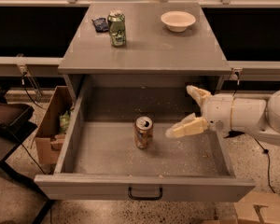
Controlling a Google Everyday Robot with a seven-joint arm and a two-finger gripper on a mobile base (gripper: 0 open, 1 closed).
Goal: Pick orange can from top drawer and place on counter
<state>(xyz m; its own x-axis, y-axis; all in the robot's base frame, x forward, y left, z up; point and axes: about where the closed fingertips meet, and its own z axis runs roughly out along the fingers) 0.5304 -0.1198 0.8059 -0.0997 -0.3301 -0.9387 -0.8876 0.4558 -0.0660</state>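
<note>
The orange can (143, 131) stands upright near the middle of the open top drawer (144, 186), on its speckled floor. My gripper (183, 111) reaches in from the right, over the right part of the drawer, with its pale fingers (186, 128) spread open and empty. It sits to the right of the can, a short gap away and not touching it. The counter (144, 48) is the grey top of the cabinet behind the drawer.
On the counter stand a green can (116, 28), a small dark packet (101, 24) and a white bowl (178, 20). A cardboard box (52, 125) sits on the floor left of the drawer. A dark chair (7, 120) is at far left.
</note>
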